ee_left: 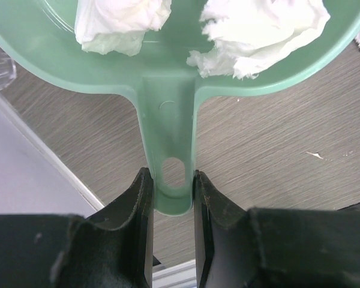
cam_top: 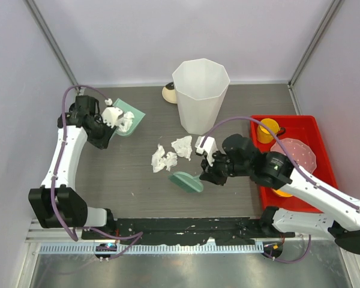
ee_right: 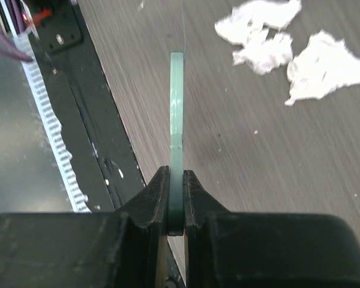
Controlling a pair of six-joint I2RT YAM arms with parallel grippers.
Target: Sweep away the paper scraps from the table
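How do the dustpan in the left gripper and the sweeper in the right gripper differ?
The dustpan in the left gripper is a wide scoop carrying paper scraps; the sweeper in the right gripper is a thin flat blade carrying nothing. The dustpan sits far left; the sweeper centrally, beside loose scraps. Both are pale green.

Arms: white shell links with black joints, on left arm (cam_top: 63,159) and right arm (cam_top: 315,191).
Cables: thin purple cable (cam_top: 63,111) looping along each arm.
Tools: matte black, scuffed wedge fingers on left tool (ee_left: 171,180) and right tool (ee_right: 176,177).
Bases: black blocks at either end of the black mounting plate (cam_top: 186,227).
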